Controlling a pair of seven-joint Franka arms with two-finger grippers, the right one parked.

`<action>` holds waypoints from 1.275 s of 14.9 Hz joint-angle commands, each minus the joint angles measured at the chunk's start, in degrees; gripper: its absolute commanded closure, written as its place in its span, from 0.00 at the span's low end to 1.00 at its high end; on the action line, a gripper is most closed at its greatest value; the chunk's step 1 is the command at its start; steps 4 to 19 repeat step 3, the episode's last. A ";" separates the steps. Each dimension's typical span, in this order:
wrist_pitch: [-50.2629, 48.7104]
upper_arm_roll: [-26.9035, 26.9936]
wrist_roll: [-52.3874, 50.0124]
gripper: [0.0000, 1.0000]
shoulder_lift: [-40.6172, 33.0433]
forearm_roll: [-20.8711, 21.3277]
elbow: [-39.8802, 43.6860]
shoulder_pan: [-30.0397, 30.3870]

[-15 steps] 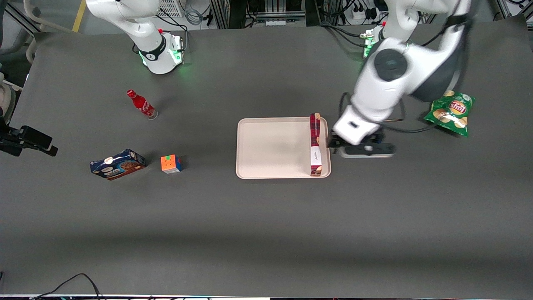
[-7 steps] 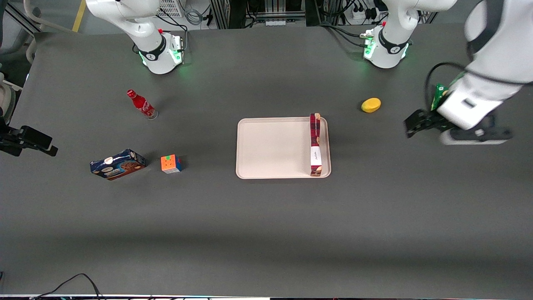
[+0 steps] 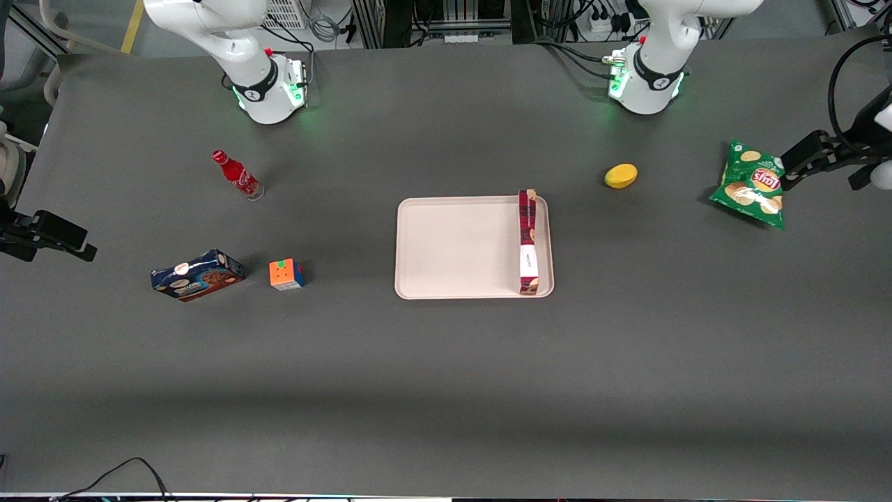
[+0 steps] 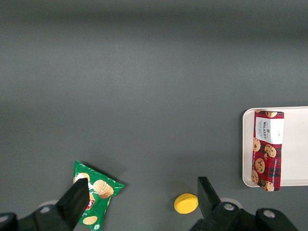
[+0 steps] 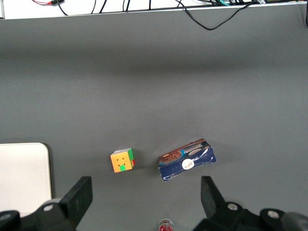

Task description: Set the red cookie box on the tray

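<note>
The red cookie box [image 3: 527, 242] stands on its narrow side on the pale pink tray [image 3: 460, 247], along the tray's edge nearest the working arm's end. In the left wrist view the red cookie box [image 4: 267, 149] shows its plaid face with cookie pictures, lying inside the tray [image 4: 296, 144]. My left gripper [image 3: 801, 162] is open and holds nothing. It hangs high at the working arm's end of the table, just beside the chips bag and well away from the tray. Its black fingers [image 4: 76, 198] stand wide apart in the left wrist view.
A green chips bag [image 3: 754, 185] and a yellow lemon [image 3: 620, 176] lie between gripper and tray. Toward the parked arm's end are a blue cookie box [image 3: 196, 275], a colour cube [image 3: 286, 274] and a red bottle [image 3: 237, 175].
The left gripper has pulled away from the tray's edge and risen toward the working arm's end of the table, uncovering the lemon and chips bag. The red cookie box has stayed on the tray.
</note>
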 commanded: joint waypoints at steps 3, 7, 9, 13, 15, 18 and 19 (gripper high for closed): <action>-1.35 -0.44 0.98 0.00 -0.68 0.85 0.53 0.00; -1.35 -0.44 0.98 0.00 -0.68 0.85 0.53 0.00; -1.35 -0.44 0.98 0.00 -0.68 0.85 0.53 0.00; -1.35 -0.44 0.98 0.00 -0.68 0.85 0.53 0.00; -1.35 -0.44 0.98 0.00 -0.68 0.85 0.53 0.00; -1.35 -0.44 0.98 0.00 -0.68 0.85 0.53 0.00; -1.35 -0.44 0.98 0.00 -0.68 0.85 0.53 0.00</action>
